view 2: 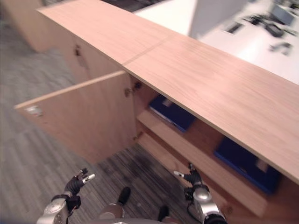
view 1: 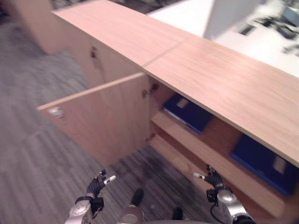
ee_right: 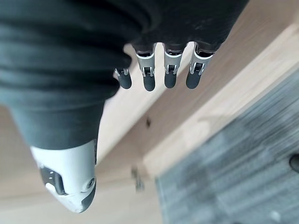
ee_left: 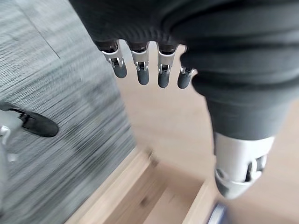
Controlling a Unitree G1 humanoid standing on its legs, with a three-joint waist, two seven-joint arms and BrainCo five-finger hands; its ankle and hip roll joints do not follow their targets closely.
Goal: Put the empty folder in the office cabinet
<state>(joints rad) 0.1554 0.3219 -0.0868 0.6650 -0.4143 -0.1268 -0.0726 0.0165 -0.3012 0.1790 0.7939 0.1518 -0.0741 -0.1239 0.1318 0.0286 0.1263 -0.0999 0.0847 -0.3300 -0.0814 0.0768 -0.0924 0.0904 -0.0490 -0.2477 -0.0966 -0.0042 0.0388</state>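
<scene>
A: Item one, office cabinet [view 1: 219, 79]. Condition?

B: Light wood, long top. One door [view 1: 100, 119] swung wide toward the robot's left, presumably so the interior can be reached from the front. A neighbouring door [view 1: 100, 65] further along is closed.

A: Contents?

B: Upper shelf [view 1: 205, 149] carries two dark blue folders lying flat. One folder [view 1: 187, 112] sits just inside the opening near the hinge; the second folder [view 1: 264, 161] lies well apart from it, further toward the robot's right, partly under the overhang of the top. Both lie flat with their backs outward, the way stored files would. Which of them is the empty one the task names, I cannot tell.

A: Left hand?

B: Left hand [view 1: 98, 184], low over the grey carpet [view 1: 42, 158] before the open door. Fingers [ee_left: 142, 72] hang loosely curved, thumb apart, nothing in them.

A: Right hand?

B: Right hand [view 1: 212, 179], low in front of the lower shelf [view 1: 180, 161]. Fingers [ee_right: 170, 74] likewise slack, grasping nothing; the wrist view looks down on wood boards and carpet.

A: Reading of the state?

B: With neither hand carrying anything and folders resting inside, the placing looks done, in my judgement. The door standing open may be what is left to attend to.
</scene>
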